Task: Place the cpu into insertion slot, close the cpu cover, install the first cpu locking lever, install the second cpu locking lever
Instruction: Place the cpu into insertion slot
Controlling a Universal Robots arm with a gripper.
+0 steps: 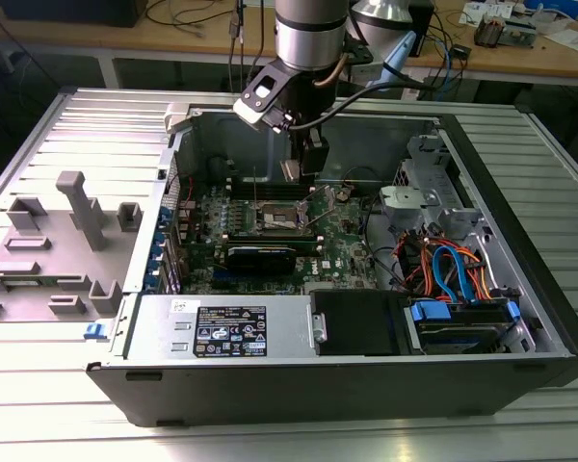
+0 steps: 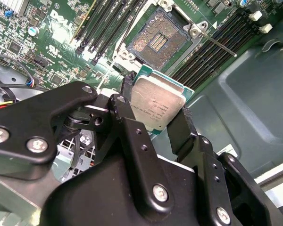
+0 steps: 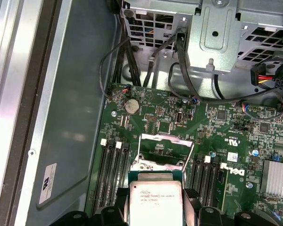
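Note:
My gripper point(image 1: 302, 169) hangs above the green motherboard point(image 1: 339, 241) inside the open computer case, shut on the cpu point(image 1: 291, 171). In the second wrist view the cpu point(image 2: 158, 100), a square chip with a silver-grey top, sits clamped between two black fingers point(image 2: 126, 90) by its edges. Beyond it lies the insertion slot point(image 2: 156, 41), uncovered, its dark centre showing. A thin lever point(image 2: 219, 45) sticks out beside it. In the first wrist view the cpu point(image 3: 154, 202) hovers in front of the silvery cpu cover point(image 3: 166, 139), which looks swung up.
Black memory slots point(image 2: 108, 23) flank the socket. A metal drive cage point(image 3: 217, 33) and loose cables point(image 1: 453, 265) fill the case on the exterior view's right, and a power supply point(image 1: 222, 327) sits at the front. A grey fixture point(image 1: 72, 226) lies outside, on the exterior view's left.

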